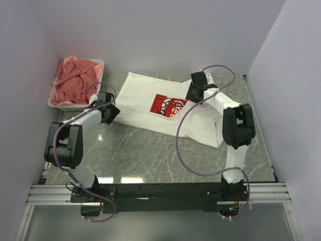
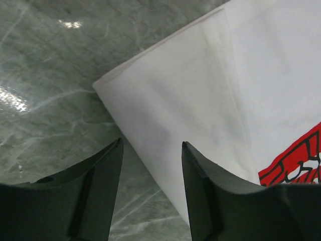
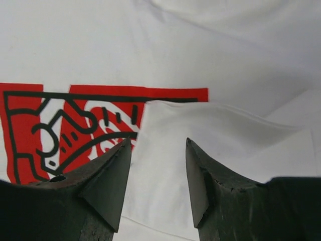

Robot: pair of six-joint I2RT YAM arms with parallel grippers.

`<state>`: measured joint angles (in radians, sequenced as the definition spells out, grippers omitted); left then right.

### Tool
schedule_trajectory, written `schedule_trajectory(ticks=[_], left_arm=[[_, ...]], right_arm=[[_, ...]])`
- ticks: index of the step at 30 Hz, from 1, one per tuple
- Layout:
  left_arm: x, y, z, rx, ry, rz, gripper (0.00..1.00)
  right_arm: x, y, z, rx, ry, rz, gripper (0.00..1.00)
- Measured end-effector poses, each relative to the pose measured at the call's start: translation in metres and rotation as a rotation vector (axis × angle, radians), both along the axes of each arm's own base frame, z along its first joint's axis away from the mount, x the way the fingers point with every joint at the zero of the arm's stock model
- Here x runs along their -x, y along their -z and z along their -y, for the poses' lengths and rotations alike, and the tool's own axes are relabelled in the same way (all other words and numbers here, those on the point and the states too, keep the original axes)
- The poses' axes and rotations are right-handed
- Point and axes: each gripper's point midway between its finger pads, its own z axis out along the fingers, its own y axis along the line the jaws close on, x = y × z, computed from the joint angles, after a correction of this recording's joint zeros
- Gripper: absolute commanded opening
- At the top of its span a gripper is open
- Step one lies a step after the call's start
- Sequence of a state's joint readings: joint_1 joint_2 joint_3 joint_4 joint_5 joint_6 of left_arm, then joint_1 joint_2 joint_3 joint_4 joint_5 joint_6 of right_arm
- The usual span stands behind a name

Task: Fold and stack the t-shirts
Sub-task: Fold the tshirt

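A white t-shirt (image 1: pixel 145 100) with a red chest print (image 1: pixel 167 106) lies spread across the middle of the table. Salmon-pink shirts (image 1: pixel 75 83) are heaped in a tub at the back left. My left gripper (image 1: pixel 113 112) is open at the white shirt's left edge; in the left wrist view the cloth's corner (image 2: pixel 165 100) lies between and beyond its fingertips (image 2: pixel 116 150). My right gripper (image 1: pixel 192 95) is open over the shirt, right of the print; in the right wrist view a folded white flap (image 3: pixel 165 145) partly covers the red print (image 3: pixel 60 125).
A white plastic tub (image 1: pixel 100 65) holding the pink shirts stands at the back left corner. White walls close in the left, back and right. The green marble table (image 1: pixel 145 155) shows in front of the shirt. A purple cable (image 1: pixel 183 150) loops from the right arm.
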<state>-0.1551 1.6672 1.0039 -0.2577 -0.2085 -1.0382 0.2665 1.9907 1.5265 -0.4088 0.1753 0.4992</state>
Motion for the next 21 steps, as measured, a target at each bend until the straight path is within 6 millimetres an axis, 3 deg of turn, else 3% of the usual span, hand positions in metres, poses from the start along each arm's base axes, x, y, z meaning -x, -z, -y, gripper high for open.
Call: schedule_trajectory(ticks=[6,13,19,21], left_arm=[[0.011,0.004,-0.015,-0.002,-0.033,-0.015,0.55],[0.011,0.003,-0.02,-0.001,-0.045,-0.013,0.55],[0.011,0.003,-0.021,-0.001,-0.048,-0.012,0.55],[0.011,0.003,-0.022,-0.001,-0.05,-0.012,0.54]], right_arm=[[-0.023,0.003,-0.02,0.031,-0.025,0.001,0.54],[-0.025,0.021,-0.014,0.086,-0.006,-0.056,0.53],[-0.024,0.039,-0.011,0.115,-0.003,-0.098,0.44],[-0.023,0.042,-0.01,0.121,-0.001,-0.108,0.35]])
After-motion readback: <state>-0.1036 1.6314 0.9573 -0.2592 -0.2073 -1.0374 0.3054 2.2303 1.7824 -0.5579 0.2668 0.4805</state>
